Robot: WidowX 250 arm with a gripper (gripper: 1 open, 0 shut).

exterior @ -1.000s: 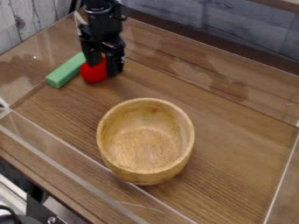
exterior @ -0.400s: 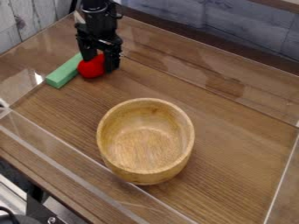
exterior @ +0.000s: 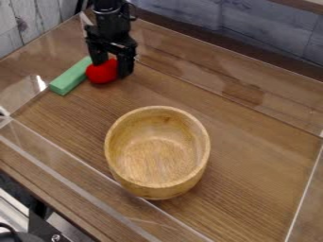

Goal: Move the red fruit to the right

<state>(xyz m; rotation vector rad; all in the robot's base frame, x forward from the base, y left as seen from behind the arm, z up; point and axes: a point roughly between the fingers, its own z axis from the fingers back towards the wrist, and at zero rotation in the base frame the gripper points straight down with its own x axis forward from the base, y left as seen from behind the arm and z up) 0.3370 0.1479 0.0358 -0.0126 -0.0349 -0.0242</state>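
The gripper [exterior: 110,64] hangs at the far left, fingers wide and straddling the red fruit [exterior: 101,72], already holding it. The fruit is held slightly off the table [exterior: 240,113], beside the green block [exterior: 71,77].

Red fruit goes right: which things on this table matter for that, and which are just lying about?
For the job:
- red fruit, partly hidden behind the arm's jaws
- gripper, jaws holding the fruit, pointing down

Lying about:
- green block, just left of the fruit
- wooden bowl, empty, nearer the camera
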